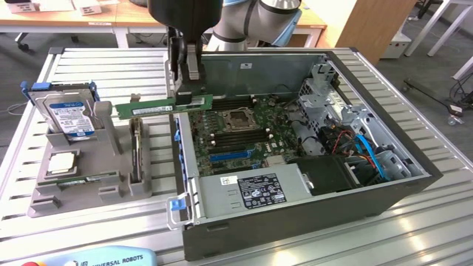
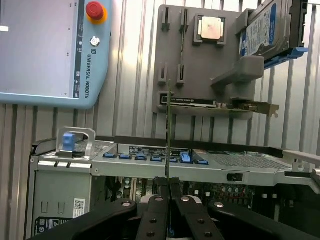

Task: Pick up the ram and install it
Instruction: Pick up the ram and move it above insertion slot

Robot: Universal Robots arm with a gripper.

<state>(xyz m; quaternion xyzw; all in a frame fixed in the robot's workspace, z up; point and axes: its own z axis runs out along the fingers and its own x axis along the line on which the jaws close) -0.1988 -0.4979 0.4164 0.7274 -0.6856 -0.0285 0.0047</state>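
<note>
The open case (image 1: pixel 296 221) lies on the slatted table (image 1: pixel 414 233), motherboard facing up. The grey holder (image 1: pixel 81 194) stands just beside it on the exterior view's left. The gripper (image 1: pixel 185 102) hangs over the case wall on that side, jaws pinching one end of the ram (image 1: pixel 144 109). The ram is level, on edge, reaching out towards the holder and apparently clear of everything below.

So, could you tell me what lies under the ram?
Under the ram: the case wall and the grey holder with its dark card; beneath the gripper, its fingers cover the rest.
</note>
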